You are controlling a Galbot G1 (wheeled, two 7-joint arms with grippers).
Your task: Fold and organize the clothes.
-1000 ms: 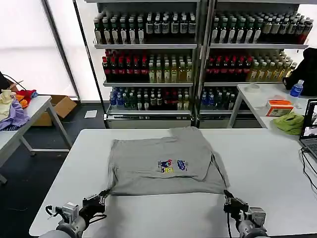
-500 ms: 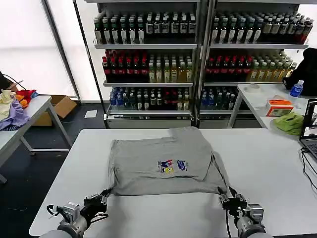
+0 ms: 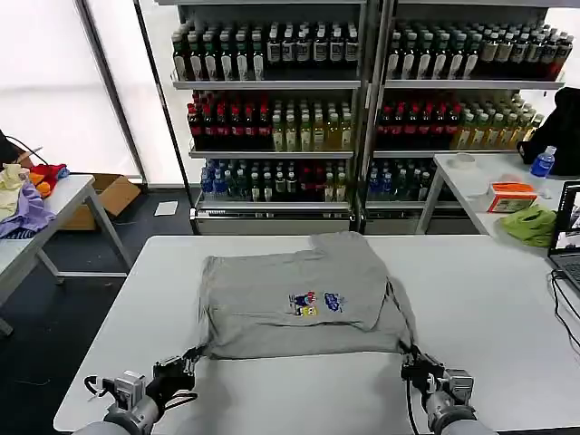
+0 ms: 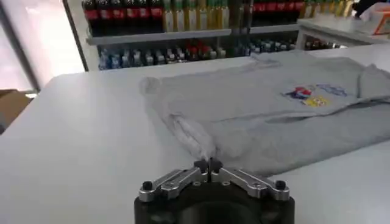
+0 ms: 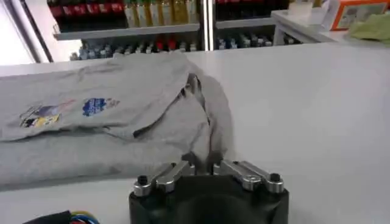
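A light grey T-shirt (image 3: 299,299) with a small colourful chest print lies partly folded on the white table (image 3: 489,299), its hem toward me. My left gripper (image 3: 192,355) sits at the hem's near-left corner. In the left wrist view the gripper (image 4: 208,163) is shut, with the bunched corner of the T-shirt (image 4: 274,115) running into its tips. My right gripper (image 3: 408,360) is at the near-right corner. In the right wrist view its fingers (image 5: 201,163) stand a narrow gap apart, pinching a fold of the T-shirt (image 5: 122,122).
A laptop (image 3: 569,231) sits at the table's right edge. A side table (image 3: 471,177) at the back right carries a lime-green cloth (image 3: 530,223). Bottle shelves (image 3: 362,109) stand behind. Coloured fabrics (image 3: 27,204) lie on a table at left.
My right gripper has moved forward and left onto the shirt's near-right corner. My left gripper has edged slightly toward the near-left corner.
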